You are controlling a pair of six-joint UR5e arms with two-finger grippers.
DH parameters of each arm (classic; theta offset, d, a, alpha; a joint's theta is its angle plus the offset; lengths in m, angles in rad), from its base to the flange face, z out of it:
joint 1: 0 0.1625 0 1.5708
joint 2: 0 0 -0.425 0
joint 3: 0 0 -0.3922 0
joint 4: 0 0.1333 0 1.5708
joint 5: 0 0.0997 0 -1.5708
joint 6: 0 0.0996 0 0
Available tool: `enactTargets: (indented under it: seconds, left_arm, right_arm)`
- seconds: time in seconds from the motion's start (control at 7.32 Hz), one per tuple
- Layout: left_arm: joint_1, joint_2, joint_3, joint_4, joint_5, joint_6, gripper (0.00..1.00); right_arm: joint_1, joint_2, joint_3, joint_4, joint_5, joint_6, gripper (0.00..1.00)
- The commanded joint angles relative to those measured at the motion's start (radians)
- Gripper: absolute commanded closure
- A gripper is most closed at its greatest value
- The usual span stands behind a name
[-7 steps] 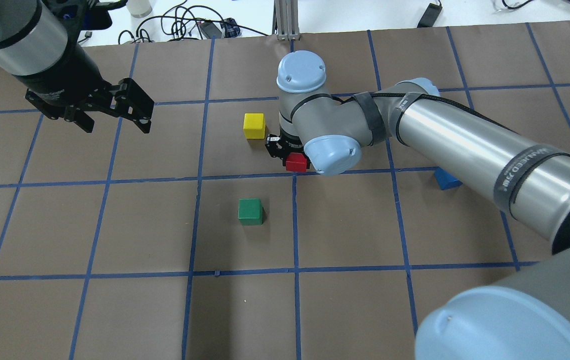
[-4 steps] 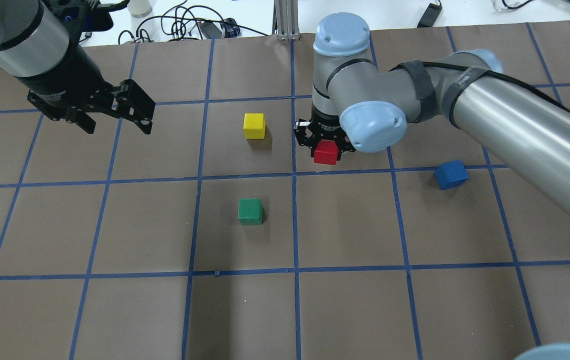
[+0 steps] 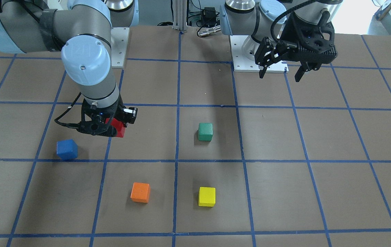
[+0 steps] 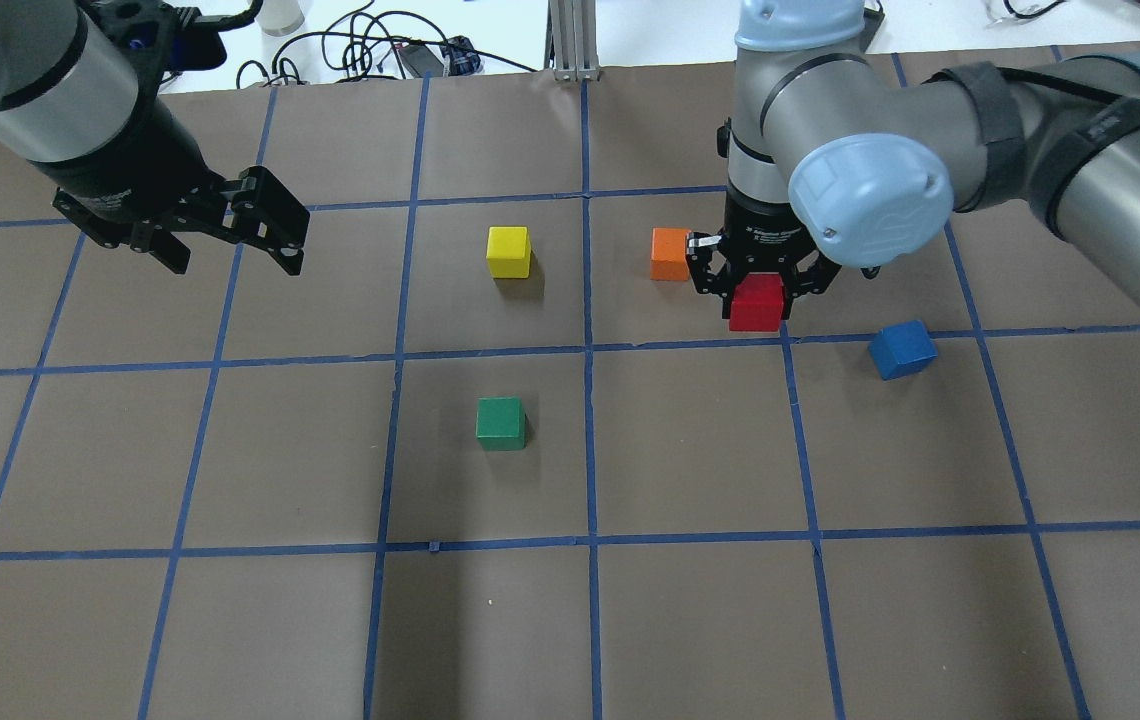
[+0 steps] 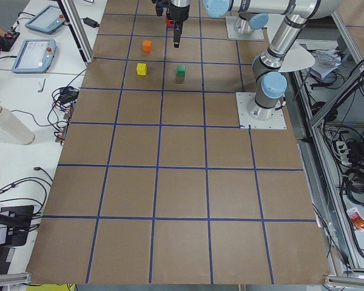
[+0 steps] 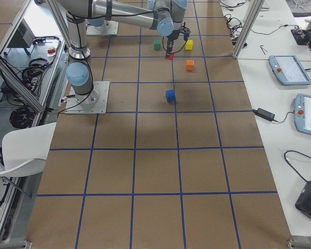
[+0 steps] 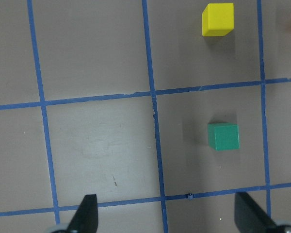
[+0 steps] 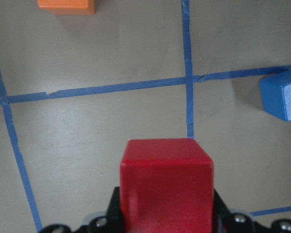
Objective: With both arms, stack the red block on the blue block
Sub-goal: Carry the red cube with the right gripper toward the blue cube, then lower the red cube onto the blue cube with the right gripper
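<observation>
My right gripper (image 4: pixel 756 295) is shut on the red block (image 4: pixel 756 303) and holds it above the table; it also shows in the front view (image 3: pixel 103 127) and the right wrist view (image 8: pixel 166 180). The blue block (image 4: pixel 902 349) sits on the table to the right of it, apart from it, and shows at the right wrist view's right edge (image 8: pixel 283 95) and in the front view (image 3: pixel 67 149). My left gripper (image 4: pixel 230 228) is open and empty, high over the table's far left; its fingertips (image 7: pixel 85 213) show in the left wrist view.
An orange cube (image 4: pixel 670 253) sits just left of my right gripper. A yellow cube (image 4: pixel 508 251) and a green cube (image 4: pixel 501 422) sit near the table's middle. Cables lie on the white bench (image 4: pixel 380 45) beyond the far edge.
My right arm has carried the red block to the right, from beside the yellow cube to near the blue block, uncovering the orange cube. My left arm has stayed put.
</observation>
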Motion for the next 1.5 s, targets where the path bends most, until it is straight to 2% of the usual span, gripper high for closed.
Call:
enactTargets:
  seconds: [0.0,0.41,0.82,1.09,1.37]
  left_arm:
    - [0.000,0.015,-0.014,0.007,0.000,0.001,0.00]
    - [-0.006,-0.003,-0.003,0.019,-0.002,-0.015,0.00]
    - [-0.012,-0.005,-0.001,0.020,0.001,-0.015,0.00]
    - [-0.014,-0.005,-0.001,0.022,0.001,-0.016,0.00]
    - [-0.015,-0.005,-0.003,0.020,0.001,-0.016,0.00]
  right_arm:
    - [-0.089,-0.030,0.059,-0.007,0.003,-0.209,1.00]
    - [-0.256,-0.046,0.122,-0.060,0.009,-0.450,1.00]
    - [-0.362,-0.050,0.218,-0.252,0.008,-0.636,1.00]
    - [-0.409,-0.050,0.252,-0.283,0.012,-0.685,1.00]
    - [-0.404,-0.041,0.254,-0.314,0.032,-0.685,1.00]
